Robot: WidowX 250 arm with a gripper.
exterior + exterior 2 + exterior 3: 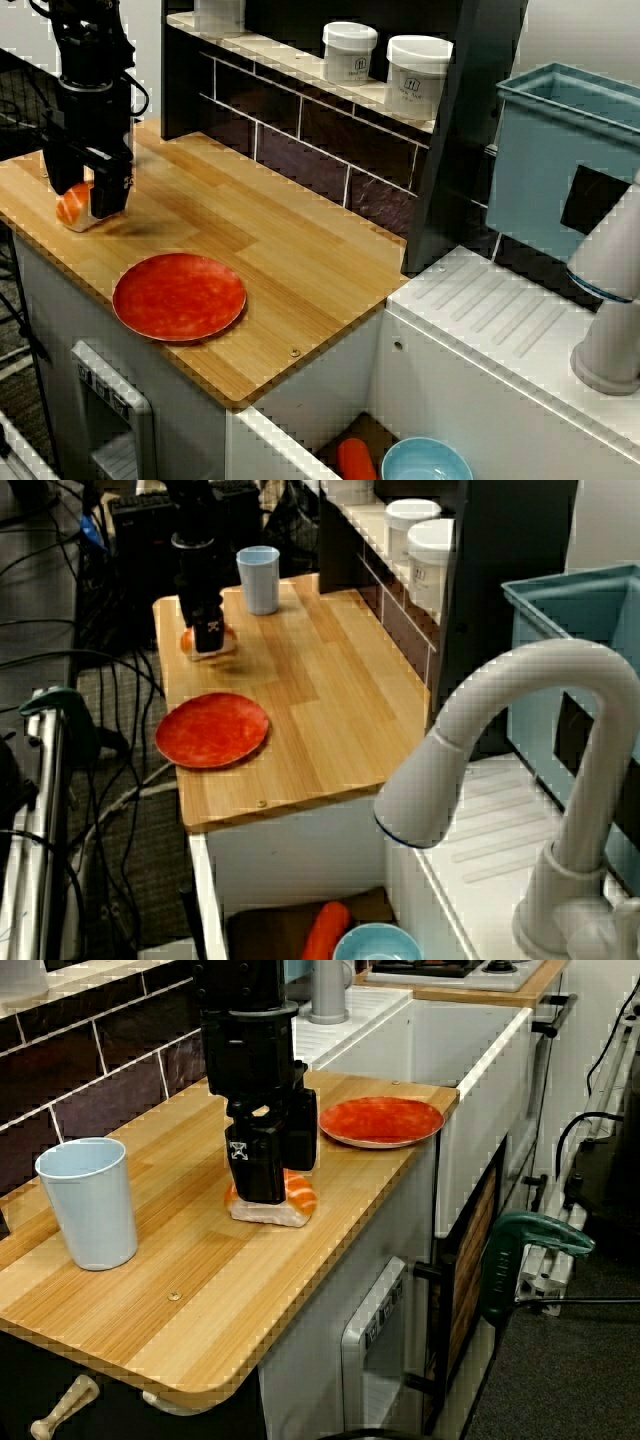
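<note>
A toy sushi piece (pixel 74 206) (pixel 299 1199), orange on a white base, lies on the wooden counter (pixel 260 230) near its far left end. My black gripper (pixel 86 210) (pixel 208 642) (pixel 280 1186) points straight down onto it, a finger on either side and the tips close to the wood. The fingers hide their contact with the sushi, so I cannot tell whether they clamp it. A red plate (pixel 178 297) (pixel 212 730) (pixel 380 1120) sits empty near the counter's front edge, apart from the gripper.
A light blue cup (pixel 259 578) (pixel 92 1200) stands upright beyond the gripper by the tiled wall. White jars (pixel 417 62) line the shelf. At the sink are a grey faucet (pixel 500 730), a blue bowl (pixel 427 462) and an orange item (pixel 355 458).
</note>
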